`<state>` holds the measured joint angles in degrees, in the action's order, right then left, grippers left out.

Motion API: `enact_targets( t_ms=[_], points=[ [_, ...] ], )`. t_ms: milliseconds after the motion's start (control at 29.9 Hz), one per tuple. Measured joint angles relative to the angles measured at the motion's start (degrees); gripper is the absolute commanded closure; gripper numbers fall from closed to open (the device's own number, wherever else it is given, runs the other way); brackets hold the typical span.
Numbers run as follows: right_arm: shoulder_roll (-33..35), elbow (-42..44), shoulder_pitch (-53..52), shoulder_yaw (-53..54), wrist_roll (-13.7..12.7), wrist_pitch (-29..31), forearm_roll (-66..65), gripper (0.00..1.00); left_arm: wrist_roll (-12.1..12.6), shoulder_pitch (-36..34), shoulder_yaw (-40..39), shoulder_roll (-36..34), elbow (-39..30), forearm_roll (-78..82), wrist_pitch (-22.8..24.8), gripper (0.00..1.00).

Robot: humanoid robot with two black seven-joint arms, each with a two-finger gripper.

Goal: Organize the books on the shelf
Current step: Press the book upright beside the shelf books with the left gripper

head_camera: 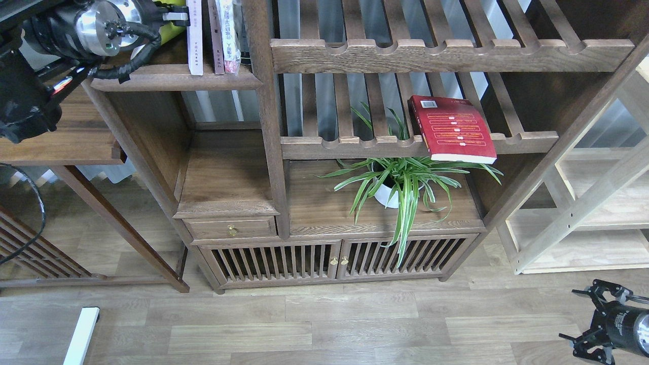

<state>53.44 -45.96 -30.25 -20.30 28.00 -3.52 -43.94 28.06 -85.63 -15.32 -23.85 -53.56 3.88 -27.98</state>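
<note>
Nearest, at the lower right corner, the right claw [593, 319] hangs low over the plank floor [324, 324], well apart from the furniture; its thin black fingers stand spread. A white bar [81, 334] lies on the floor at the lower left.

Farther in, the dark wooden cabinet [228, 197] has a small drawer and two slatted doors with brass knobs. On the worktop above the doors a spider plant [405, 182] in a white pot spreads its striped leaves. Just above it, the red book [453, 129] lies flat on a slatted rack [355, 147], its front edge jutting over the scalloped rail. A pale light-wood rack [583, 213] stands to the right.

Farthest, at the upper left, the shelf [172, 81] carries the other books. The lavender-white book [194, 38] stands upright beside a thin brown-spined book [216, 40] and a plastic-wrapped book [229, 38]. To their left only a sliver of the yellow-green book [170, 30] shows behind the left arm. The left claw [170, 12] reaches in at the lavender-white book by the frame's top edge; I cannot tell whether its fingers pinch anything.
</note>
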Motion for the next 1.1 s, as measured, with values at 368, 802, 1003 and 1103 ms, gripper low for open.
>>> enact_targets(
  t_ms=[368, 802, 1003, 1103],
  points=[
    [0.0, 0.0, -0.1, 0.0, 0.0, 0.0, 0.0, 0.00, 0.0, -2.6, -3.2, -0.2, -0.4, -0.6, 0.2, 1.00],
    [-0.1, -0.1, 0.0, 0.0, 0.0, 0.0, 0.1, 0.00, -0.1, -4.7, -4.7, -1.7, -2.4, -2.2, 0.0, 1.00],
    [-0.2, -0.1, 0.1, 0.0, 0.0, 0.0, 0.1, 0.00, -0.1, -4.6, -4.2, -2.1, -3.5, -2.5, 0.0, 1.00],
    [-0.6, -0.1, 0.1, 0.0, 0.0, 0.0, 0.1, 0.00, -0.1, -4.6, -4.2, -2.1, -4.8, -3.6, 0.0, 1.00]
  ],
)
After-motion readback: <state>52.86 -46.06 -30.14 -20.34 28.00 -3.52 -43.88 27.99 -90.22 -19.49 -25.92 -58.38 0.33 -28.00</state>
